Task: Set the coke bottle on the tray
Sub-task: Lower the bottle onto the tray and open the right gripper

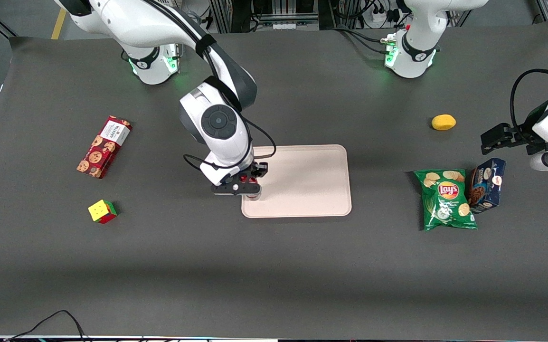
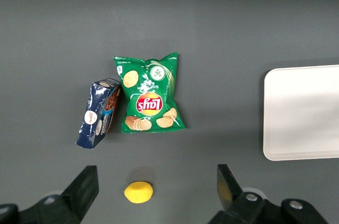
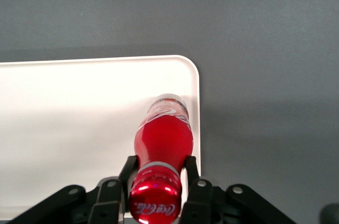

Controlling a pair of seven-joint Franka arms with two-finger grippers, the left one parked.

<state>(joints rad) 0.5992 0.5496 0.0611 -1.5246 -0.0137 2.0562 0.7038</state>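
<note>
We saw a glossy white right arm (image 1: 217, 128) with dark grey joint bands, a round grey cap on its wrist, and black cables strapped along it. Its base glowed green. The gripper (image 1: 248, 183), at centre frame, was black, with slim black fingers (image 3: 189, 167).

Tray (image 1: 312, 180) bare beside gripper (image 1: 249, 183) and bottle (image 3: 163, 139).
</note>
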